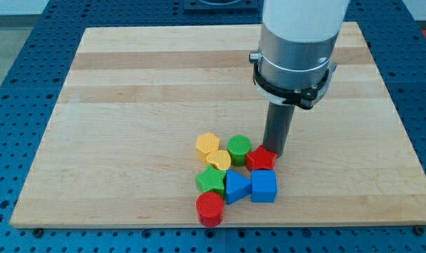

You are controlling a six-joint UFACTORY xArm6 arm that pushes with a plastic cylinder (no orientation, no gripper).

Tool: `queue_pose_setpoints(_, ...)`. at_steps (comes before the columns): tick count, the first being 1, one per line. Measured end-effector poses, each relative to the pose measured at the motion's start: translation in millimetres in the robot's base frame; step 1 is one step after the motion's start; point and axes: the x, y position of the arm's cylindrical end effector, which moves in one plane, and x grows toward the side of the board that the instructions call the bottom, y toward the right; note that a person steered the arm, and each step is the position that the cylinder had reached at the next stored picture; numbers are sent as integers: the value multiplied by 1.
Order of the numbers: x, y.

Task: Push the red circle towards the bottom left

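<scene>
While my tip [275,152] (bare rod, nothing to clamp) touches the red star [261,159], the red circle [210,209] looks light, rigid; I'd push its upper-right edge

Red circle [210,208], red star [261,159], two blue, two green, two yellow blocks, pale striped wood board [128,105].

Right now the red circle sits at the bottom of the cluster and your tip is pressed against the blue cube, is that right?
Not quite. The red circle does sit at the bottom of the cluster, but my tip is up against the red star, not the blue cube, which lies just below that star. The camera view shows this.
</scene>
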Motion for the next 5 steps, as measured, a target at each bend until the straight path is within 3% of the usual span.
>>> queue_pose_setpoints(3,-19,40)
queue_pose_setpoints(4,26,54)
queue_pose_setpoints(5,100,36)
